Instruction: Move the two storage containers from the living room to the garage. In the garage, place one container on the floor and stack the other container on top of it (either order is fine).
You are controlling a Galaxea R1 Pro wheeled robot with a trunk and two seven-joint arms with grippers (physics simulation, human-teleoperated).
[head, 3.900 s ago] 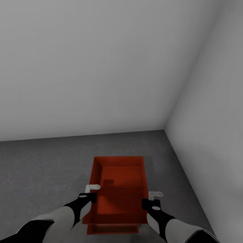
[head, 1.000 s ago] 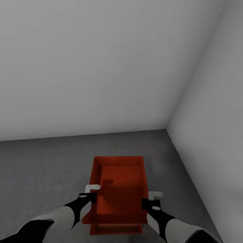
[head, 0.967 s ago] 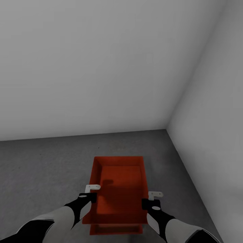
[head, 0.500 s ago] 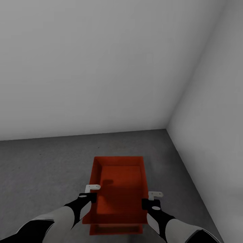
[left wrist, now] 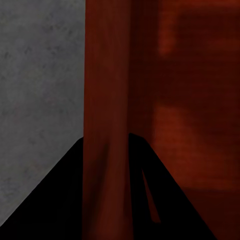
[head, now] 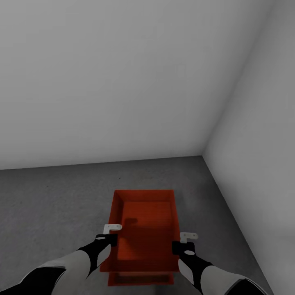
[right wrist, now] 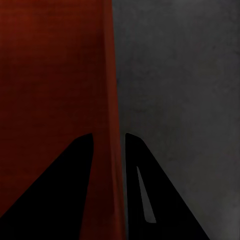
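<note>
In the head view a red-orange storage container (head: 143, 229) sits between my two grippers, over the dark concrete garage floor (head: 53, 205). My left gripper (head: 111, 233) is shut on its left wall, and my right gripper (head: 185, 241) is shut on its right wall. The rim of a second storage container (head: 139, 279) peeks out directly beneath the near end of the held one. In the left wrist view the container wall (left wrist: 107, 90) runs between the dark fingers of the left gripper (left wrist: 106, 142). The right wrist view shows the right gripper (right wrist: 109, 137) pinching the other wall (right wrist: 111, 75).
A plain white-grey back wall (head: 123, 82) meets a right-hand wall (head: 262, 143) in a corner just beyond the containers. Concrete floor stretches to the left; the right wall is close to my right arm.
Over the last second nothing has visibly changed. Since the oldest frame the view has only shifted very slightly; both grippers keep their hold on the container.
</note>
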